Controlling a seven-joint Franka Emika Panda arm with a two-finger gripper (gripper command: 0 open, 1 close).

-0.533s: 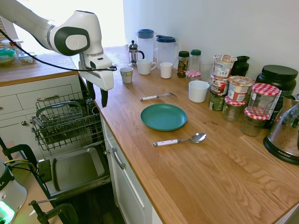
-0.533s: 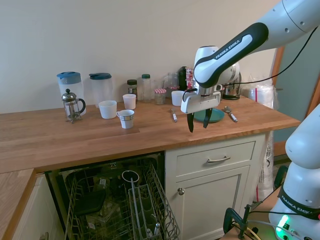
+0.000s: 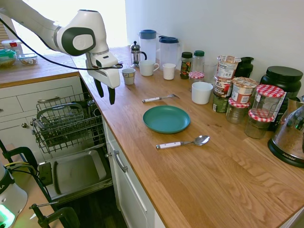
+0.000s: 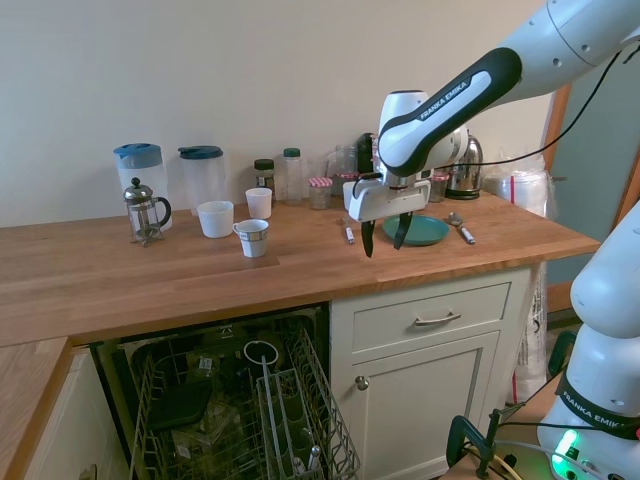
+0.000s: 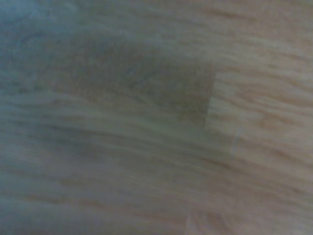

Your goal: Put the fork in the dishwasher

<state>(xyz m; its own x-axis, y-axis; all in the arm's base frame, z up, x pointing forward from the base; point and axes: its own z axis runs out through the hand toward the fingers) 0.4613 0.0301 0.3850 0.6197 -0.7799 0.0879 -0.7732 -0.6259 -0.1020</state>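
Pincer (image 3: 105, 94), wide & empty, has barely shifted, still high over desk edge by dishwasher.

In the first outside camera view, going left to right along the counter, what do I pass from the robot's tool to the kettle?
Tool → fork → teal plate → white bowl → black canister → kettle.

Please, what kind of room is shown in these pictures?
Most likely a home kitchen: a wooden counter over white cabinets, an open dishwasher with wire racks, and a french press among mugs, jars and cutlery.
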